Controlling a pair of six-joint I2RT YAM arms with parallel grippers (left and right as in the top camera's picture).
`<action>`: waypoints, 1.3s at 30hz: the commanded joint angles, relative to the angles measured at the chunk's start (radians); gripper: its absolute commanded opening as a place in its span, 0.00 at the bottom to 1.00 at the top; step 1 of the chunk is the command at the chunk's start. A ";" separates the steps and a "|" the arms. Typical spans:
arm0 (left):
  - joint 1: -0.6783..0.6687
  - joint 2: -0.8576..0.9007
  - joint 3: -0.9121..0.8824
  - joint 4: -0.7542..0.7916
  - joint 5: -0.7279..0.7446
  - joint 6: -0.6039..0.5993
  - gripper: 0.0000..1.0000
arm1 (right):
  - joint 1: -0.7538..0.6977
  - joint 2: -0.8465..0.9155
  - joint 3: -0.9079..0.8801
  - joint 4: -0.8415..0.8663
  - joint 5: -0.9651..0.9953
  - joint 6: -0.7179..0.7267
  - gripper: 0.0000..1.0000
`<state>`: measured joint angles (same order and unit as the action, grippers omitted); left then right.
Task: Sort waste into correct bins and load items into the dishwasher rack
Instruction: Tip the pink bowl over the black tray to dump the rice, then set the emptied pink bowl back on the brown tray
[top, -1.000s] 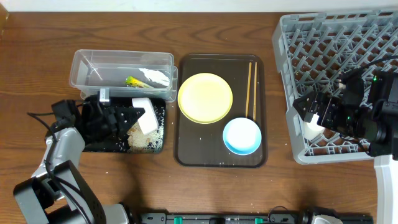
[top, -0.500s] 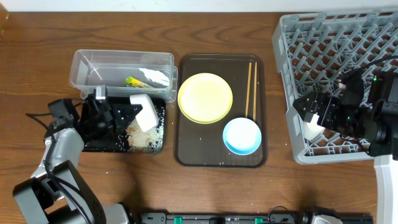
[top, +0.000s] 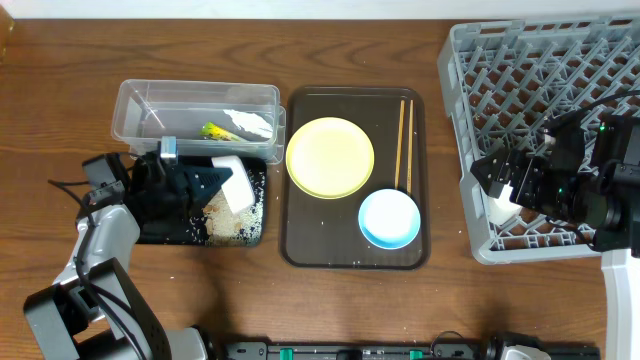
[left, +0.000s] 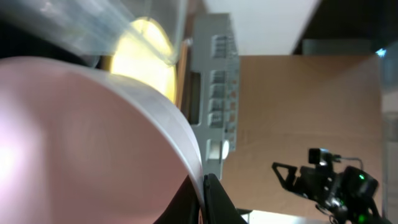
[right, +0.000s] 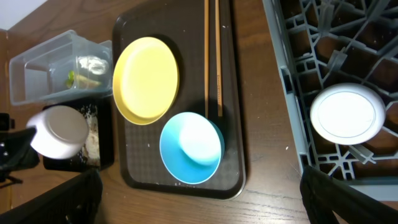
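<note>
My left gripper (top: 212, 183) is shut on the rim of a small white bowl (top: 230, 181), held tipped over the black tray (top: 160, 233). In the left wrist view the fingers (left: 205, 190) pinch the bowl's rim (left: 93, 137). Whitish rice grains (top: 236, 220) lie on the black tray. The clear tub (top: 140, 100) holds the green-and-yellow wrapper (top: 214, 130) and white paper. My right gripper (top: 498, 180) is open and empty over the grey rack (top: 540, 80); another white bowl (right: 347, 114) lies upside down in the rack. The yellow plate (top: 330, 157), light-blue bowl (top: 390, 218) and chopsticks (top: 404, 140) lie apart from both grippers.
The plate, blue bowl and chopsticks rest on a dark brown serving tray (top: 300, 240) in the middle. The tub and black tray stand one behind the other to its left. The rack's near-left corner (top: 478, 245) is close to the serving tray.
My left gripper has shifted a little toward the tub and turned the white bowl slightly over the black tray. The right arm has not moved.
</note>
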<state>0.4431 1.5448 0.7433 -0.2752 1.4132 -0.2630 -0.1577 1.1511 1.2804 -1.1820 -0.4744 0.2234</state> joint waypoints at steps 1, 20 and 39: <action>-0.004 -0.018 0.008 0.076 0.160 -0.058 0.06 | 0.014 -0.001 0.013 0.000 0.000 0.000 0.99; -0.376 -0.357 0.020 0.045 -0.431 -0.307 0.06 | 0.014 -0.001 0.013 0.001 0.000 0.000 0.99; -1.209 -0.110 0.039 -0.015 -1.366 -0.360 0.15 | 0.014 -0.001 0.013 0.009 0.003 0.000 0.99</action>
<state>-0.7490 1.3979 0.7521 -0.2893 0.1329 -0.6083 -0.1577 1.1511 1.2804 -1.1736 -0.4713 0.2234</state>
